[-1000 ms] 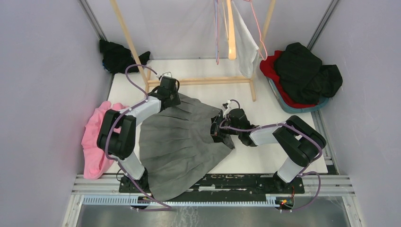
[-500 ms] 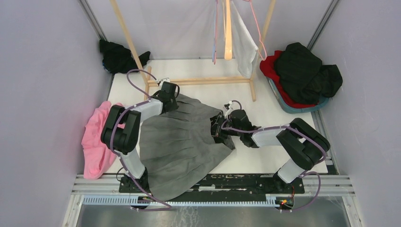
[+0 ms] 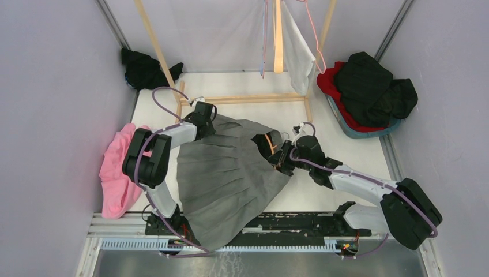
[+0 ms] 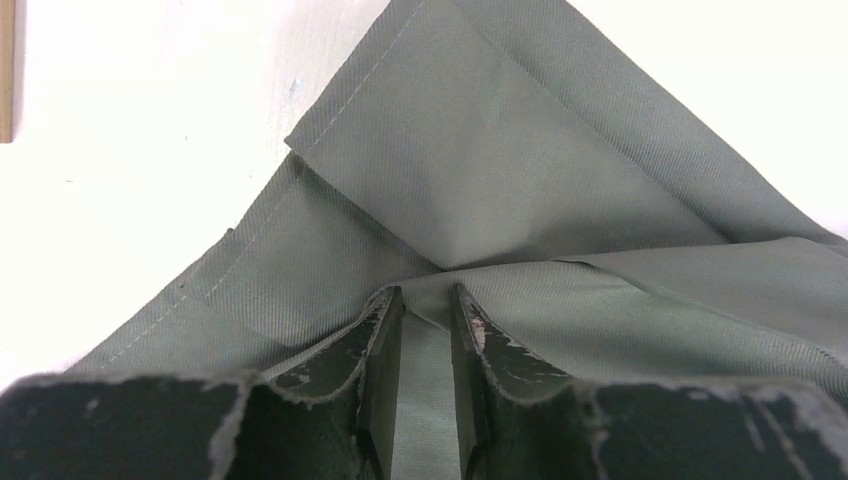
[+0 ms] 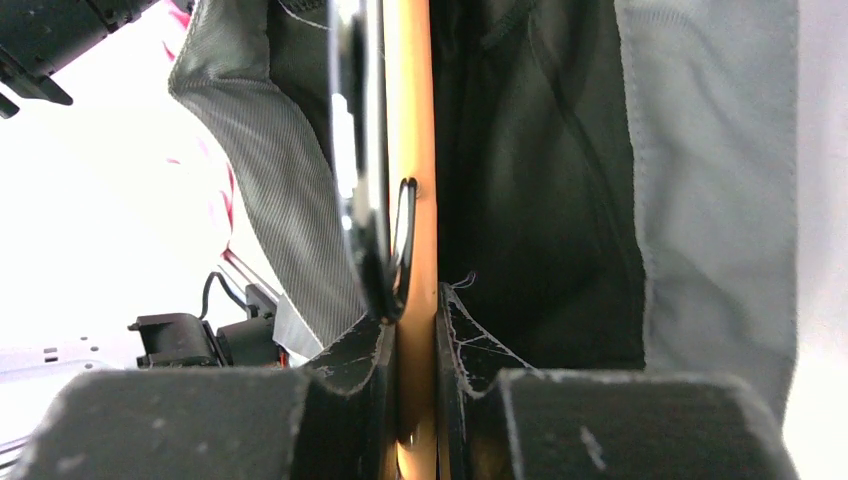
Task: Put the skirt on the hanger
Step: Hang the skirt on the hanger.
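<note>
So, the right gripper (image 5: 413, 310) is clamped tight on the orange hanger (image 5: 410, 120). Its wrist cam shows the bar squeezed between both jaws, with what looks like a shiny clip (image 5: 355, 150) right beside it. From above we only get a sliver of orange poking out of the skirt's open waist.

The left gripper (image 4: 425, 295) sits on the far corner of the grey skirt (image 3: 225, 184). Its own cam shows the jaws a narrow slot apart with a ridge of cloth running into it. Whether they're really pinching it, we can't tell.

Only the overhead view gives us the whole picture. The skirt lies spread across the white table (image 3: 340, 138) between the two arms, its hem hanging over the near edge. A pink garment (image 3: 115, 173) lies on the left, the wooden rack (image 3: 248, 98) stands behind, and a basket (image 3: 352, 130) of dark clothes sits far right.
</note>
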{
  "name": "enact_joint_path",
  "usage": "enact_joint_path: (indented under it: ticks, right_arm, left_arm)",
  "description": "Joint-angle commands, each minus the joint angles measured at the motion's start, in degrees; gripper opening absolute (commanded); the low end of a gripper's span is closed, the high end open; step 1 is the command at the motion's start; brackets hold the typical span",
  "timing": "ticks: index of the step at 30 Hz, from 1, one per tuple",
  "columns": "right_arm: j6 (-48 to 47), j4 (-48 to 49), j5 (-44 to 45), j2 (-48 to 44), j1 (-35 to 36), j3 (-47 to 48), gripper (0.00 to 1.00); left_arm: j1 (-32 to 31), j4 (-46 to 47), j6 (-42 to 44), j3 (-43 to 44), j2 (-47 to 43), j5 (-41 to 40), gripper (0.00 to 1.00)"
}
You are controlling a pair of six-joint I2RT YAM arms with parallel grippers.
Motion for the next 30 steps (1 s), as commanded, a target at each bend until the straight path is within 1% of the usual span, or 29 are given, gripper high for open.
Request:
enact_joint_path:
  ticks: [1,5,8,11,13,20,24,30]
  right_arm:
    - [-1.3,-2.6,4.1,-4.4,-1.5,-0.3,0.01]
    - [-6.3,-7.2,2.7,-6.8,-1.6,3.1,0.01]
    - [-11.8,-13.8,1.3,-8.4,-1.6,8.5,0.01]
    - [-17.0,-22.1,2.5,-10.6,-1.5,14.5,0.01]
    - [-19.7,-25.9,3.3,-11.5,-1.5,17.6,0.01]
    - [-25.7,-32.5,2.3,-10.7,-0.6,26.3,0.01]
    - [-28.3,-35.6,3.0,-10.2,2.1,31.2,0.01]
    - [-31.8,-45.0,8.2,-8.3,9.8,42.8,0.01]
  left_arm:
    - [0.9,1.6,-1.5,-1.0,-1.0,-2.5,0.31]
    - [0.9,1.4,-1.7,-1.6,-2.6,-1.3,0.31]
    - [0.9,0.8,-1.9,-1.6,-6.6,1.4,0.32]
    - [0.8,-1.2,-2.0,-0.7,-11.3,4.6,0.33]
    - [0.8,-2.4,-2.1,-0.2,-14.7,6.2,0.34]
    - [0.6,-5.9,-3.0,1.7,-24.5,10.9,0.35]
    - [0.7,-7.6,-2.8,2.5,-27.8,11.2,0.35]
    - [0.7,-9.0,-2.7,3.1,-30.1,11.2,0.35]
